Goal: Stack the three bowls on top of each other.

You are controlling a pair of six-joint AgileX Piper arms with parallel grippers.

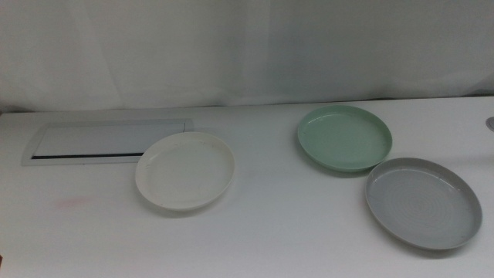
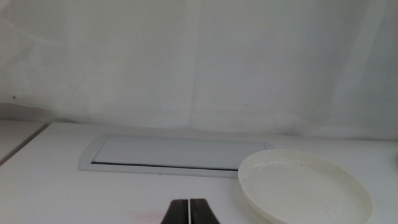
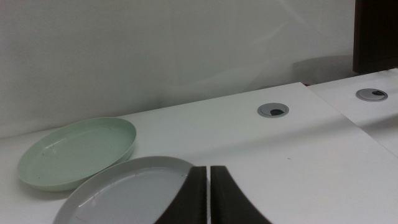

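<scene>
Three bowls lie apart on the white table in the middle view. The white bowl (image 1: 185,171) sits left of centre, the mint green bowl (image 1: 344,137) at the back right, and the grey bowl (image 1: 423,202) in front of it at the right. Neither arm shows in the middle view. My left gripper (image 2: 188,211) is shut and empty, short of the white bowl (image 2: 305,186). My right gripper (image 3: 208,193) is shut and empty, its jaws high above the table and short of the grey bowl (image 3: 130,193), with the green bowl (image 3: 78,151) beyond.
A flat white panel with a dark slot (image 1: 104,143) lies behind the white bowl, also in the left wrist view as the panel (image 2: 174,154). Two round cable grommets (image 3: 273,111) sit in the table beyond the right gripper. A white curtain backs the table.
</scene>
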